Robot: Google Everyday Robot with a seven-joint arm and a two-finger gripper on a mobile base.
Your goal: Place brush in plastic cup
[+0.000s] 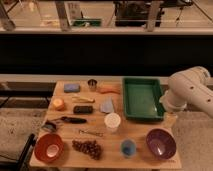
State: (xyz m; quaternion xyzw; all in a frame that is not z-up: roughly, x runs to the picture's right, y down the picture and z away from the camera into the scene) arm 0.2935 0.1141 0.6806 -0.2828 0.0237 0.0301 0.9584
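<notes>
We take the white cup point(112, 121) as our landmark: a plain tapered plastic cup standing upright near the middle of the pale wooden desk point(142, 128). The brush point(70, 120) lies flat to its left, clear of it, slim black handle pointing toward the cup and wider greyish head at the far end by the desk's left edge. Just beyond the brush lies a black rectangular block point(83, 109), and just nearer than it a thin dark stick point(91, 132). Right and beyond sits a green rectangular tray point(142, 80) with raised walls; right and nearer, a small blue cup point(128, 147) and a glossy purple bowl point(161, 142). Bare wood rings the cup. The arm's point(190, 90) rounded white shell stands right of the tray; the gripper cannot be made out, so we cannot tell how the jaws stand.
</notes>
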